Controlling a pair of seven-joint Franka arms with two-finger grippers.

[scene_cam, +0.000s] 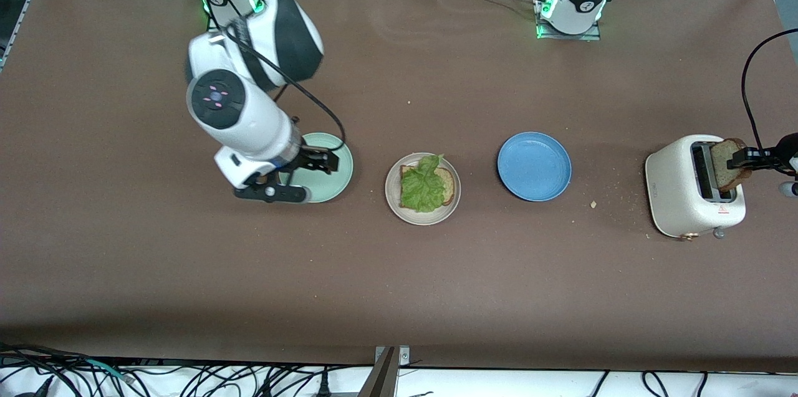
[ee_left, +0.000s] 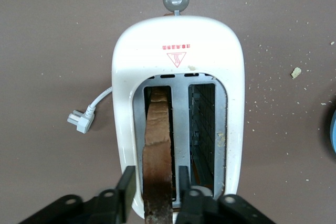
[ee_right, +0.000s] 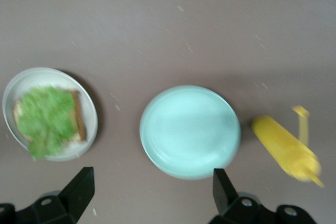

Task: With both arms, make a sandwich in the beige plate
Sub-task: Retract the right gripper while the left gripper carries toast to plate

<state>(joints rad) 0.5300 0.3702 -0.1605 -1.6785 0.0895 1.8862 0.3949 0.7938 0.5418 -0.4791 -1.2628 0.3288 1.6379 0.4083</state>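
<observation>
The beige plate (scene_cam: 423, 217) (ee_right: 31, 77) sits mid-table and holds one toasted bread slice (scene_cam: 447, 185) with a green lettuce leaf (scene_cam: 423, 188) (ee_right: 46, 119) on top. A second brown slice (scene_cam: 726, 163) (ee_left: 157, 129) stands upright in a slot of the white toaster (scene_cam: 679, 191) (ee_left: 178, 40) at the left arm's end of the table. My left gripper (scene_cam: 745, 160) (ee_left: 155, 182) straddles that slice, one finger on each side with a narrow gap. My right gripper (scene_cam: 324, 161) (ee_right: 152, 190) hangs wide open and holds nothing over the mint-green plate (scene_cam: 333, 185) (ee_right: 189, 129).
A blue plate (scene_cam: 534, 166) lies between the beige plate and the toaster. A blurred yellow object (ee_right: 286, 150) lies beside the mint-green plate; the right arm hides it in the front view. Crumbs (scene_cam: 593, 204) are scattered near the toaster, and its plug (ee_left: 81, 120) lies loose.
</observation>
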